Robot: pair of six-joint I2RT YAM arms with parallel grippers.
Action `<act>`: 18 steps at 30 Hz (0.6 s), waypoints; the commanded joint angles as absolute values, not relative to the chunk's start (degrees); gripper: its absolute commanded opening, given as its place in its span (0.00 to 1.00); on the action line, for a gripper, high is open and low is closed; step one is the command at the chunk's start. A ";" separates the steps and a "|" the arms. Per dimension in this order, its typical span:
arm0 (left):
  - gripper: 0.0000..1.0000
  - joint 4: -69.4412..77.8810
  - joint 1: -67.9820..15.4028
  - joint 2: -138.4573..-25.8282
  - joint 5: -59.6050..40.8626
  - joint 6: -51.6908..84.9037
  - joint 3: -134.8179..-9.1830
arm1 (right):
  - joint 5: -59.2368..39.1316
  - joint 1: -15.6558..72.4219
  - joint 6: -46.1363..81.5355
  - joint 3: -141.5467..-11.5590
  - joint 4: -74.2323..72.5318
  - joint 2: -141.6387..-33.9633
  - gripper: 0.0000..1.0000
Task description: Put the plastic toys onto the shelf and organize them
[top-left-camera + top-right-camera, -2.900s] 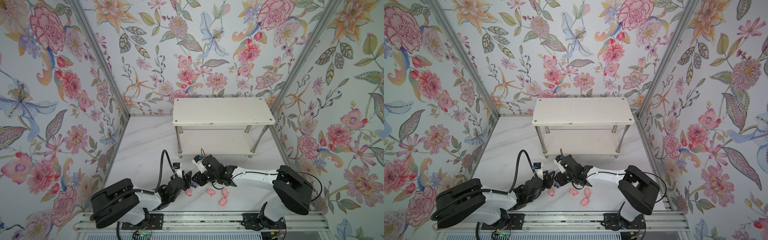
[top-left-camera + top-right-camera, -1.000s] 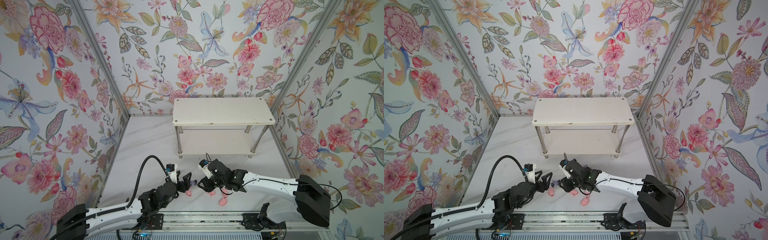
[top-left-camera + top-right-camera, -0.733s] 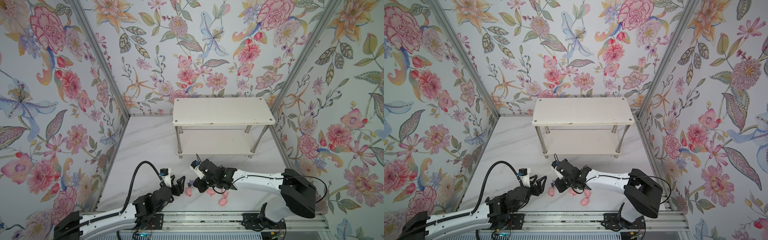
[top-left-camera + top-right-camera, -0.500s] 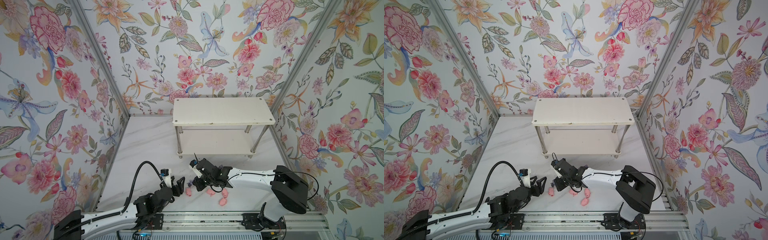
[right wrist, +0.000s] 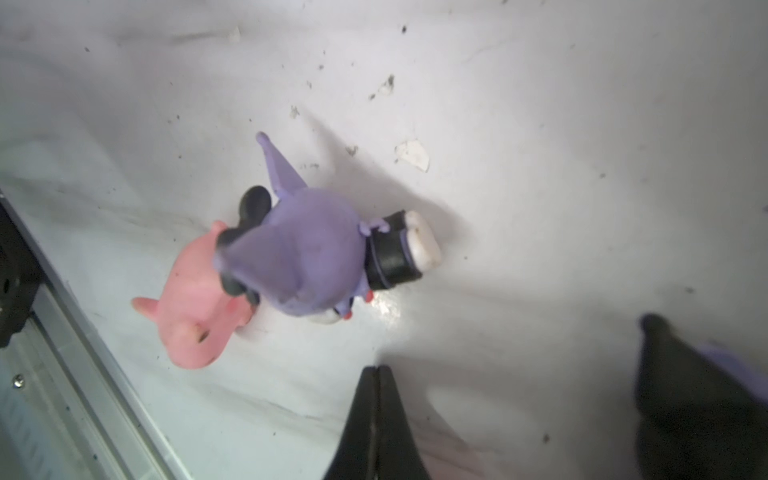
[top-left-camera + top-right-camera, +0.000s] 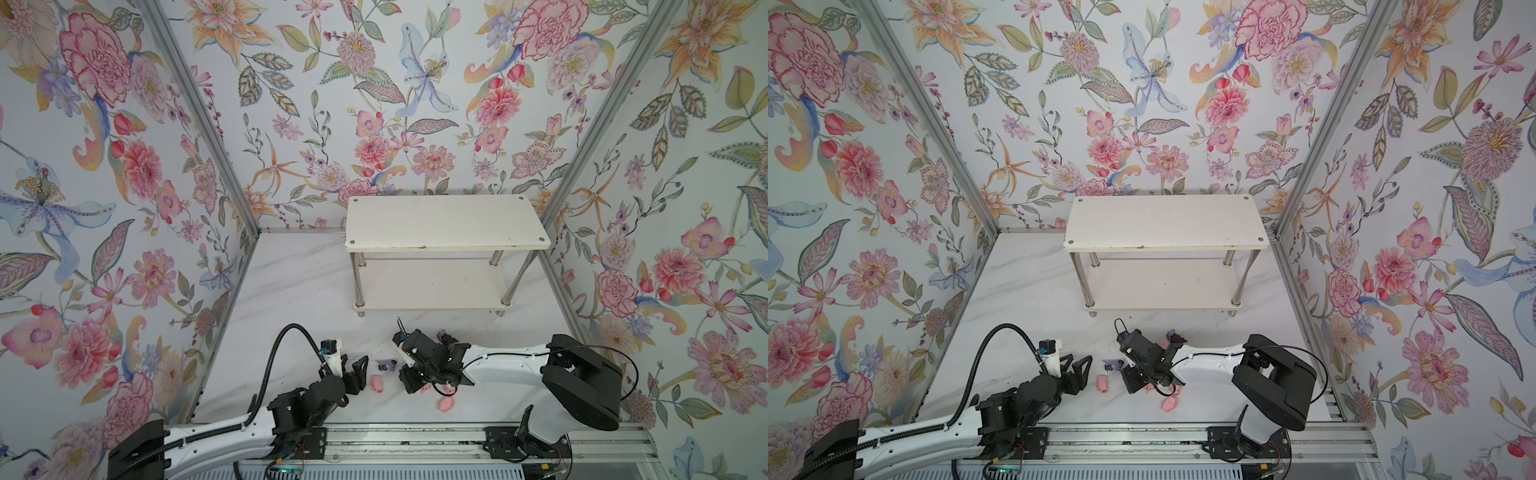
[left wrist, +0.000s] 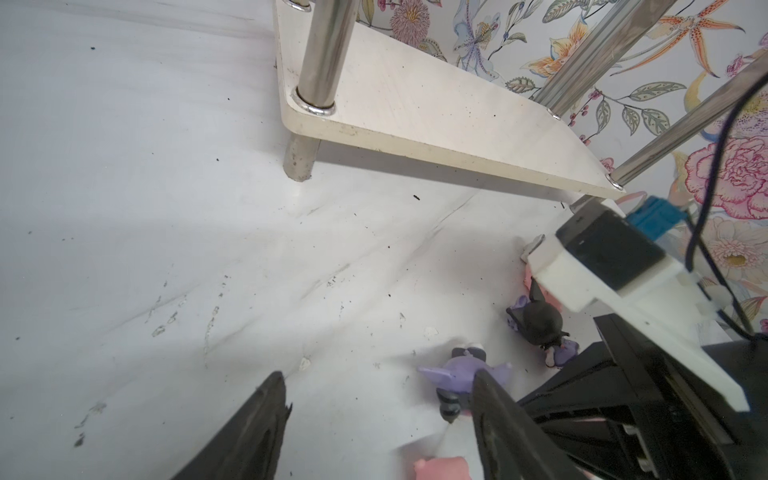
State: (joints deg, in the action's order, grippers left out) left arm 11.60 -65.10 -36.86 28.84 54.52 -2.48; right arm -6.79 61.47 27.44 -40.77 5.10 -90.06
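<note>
The right hand [image 5: 377, 376] is pinched together, seemingly empty; the left hand [image 7: 376, 380], spread apart, could knock the purple figurine [image 7: 459, 374] aside by closing off-centre.

You've got a pink pig [image 6: 377, 383], a purple-and-black figurine [image 5: 307, 257], a white shelf [image 6: 444, 222] on chrome legs [image 6: 357, 278], marbled white worktop [image 6: 299, 299], floral walls [image 6: 124, 166].
</note>
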 commanded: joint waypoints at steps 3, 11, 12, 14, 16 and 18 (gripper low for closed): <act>0.71 13.52 -64.36 -39.29 29.09 54.32 -2.75 | -6.04 60.39 29.83 -36.73 4.07 -87.56 0.00; 0.72 17.37 -64.34 -47.03 27.87 52.32 -5.80 | -6.98 60.19 27.06 -41.29 4.96 -83.97 0.01; 0.72 18.18 -64.34 -47.34 27.88 52.21 -5.80 | -6.83 60.14 26.21 -42.77 5.22 -84.46 0.03; 0.72 18.65 -64.34 -47.62 27.91 52.22 -5.80 | -6.52 60.04 25.21 -45.11 5.46 -85.83 0.06; 0.72 18.16 -64.33 -47.40 27.78 52.55 -5.80 | -6.55 59.74 24.88 -47.43 5.45 -87.72 0.05; 0.72 17.42 -64.33 -46.53 27.77 53.12 -5.36 | -6.64 59.42 24.80 -49.11 5.46 -89.52 0.03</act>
State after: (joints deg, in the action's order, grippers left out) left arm 16.88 -64.88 -47.24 27.55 53.41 -4.54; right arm -6.87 60.05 26.26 -46.74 4.69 -86.85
